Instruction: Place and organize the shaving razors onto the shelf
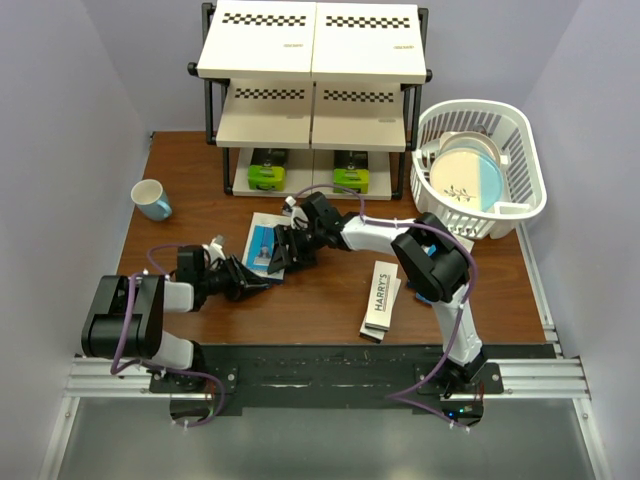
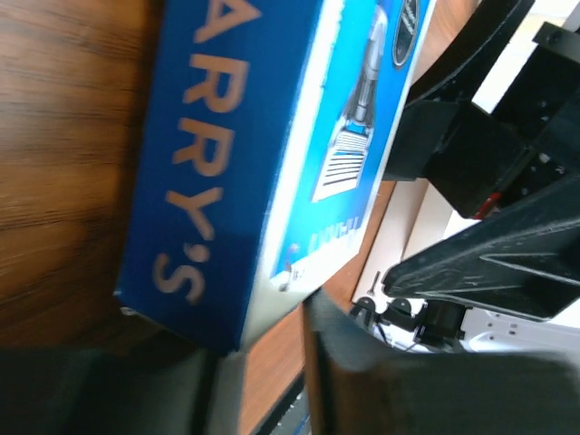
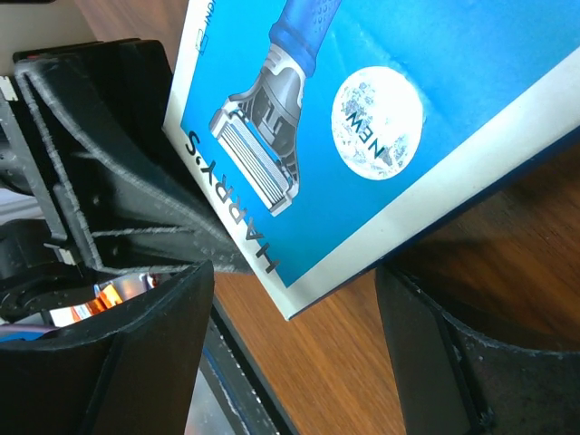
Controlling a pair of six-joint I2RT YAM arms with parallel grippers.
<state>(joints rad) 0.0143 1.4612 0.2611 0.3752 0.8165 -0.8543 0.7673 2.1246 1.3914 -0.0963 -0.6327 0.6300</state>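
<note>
The shelf (image 1: 312, 60) stands at the back, with two black and lime-green razor boxes (image 1: 268, 168) (image 1: 351, 170) on its bottom tier. The blue-and-white razor boxes (image 1: 262, 240) lie apart on the table in front of it. Two white HARRY'S boxes (image 1: 381, 298) lie stacked to the right. My left gripper (image 1: 262, 287) (image 2: 258, 381) is closing, with a near corner of the blue box (image 2: 227, 163) between its fingers. My right gripper (image 1: 278, 258) (image 3: 294, 362) is open wide, low over another corner of the box (image 3: 381, 118). The two grippers almost touch.
A light blue cup (image 1: 152, 199) stands at the table's left. A white plastic basket (image 1: 520, 150) holding a white-and-blue plate (image 1: 466, 178) sits at the back right. The right arm's elbow (image 1: 435, 262) rises beside the white boxes. The black rail (image 1: 330, 360) runs along the near edge.
</note>
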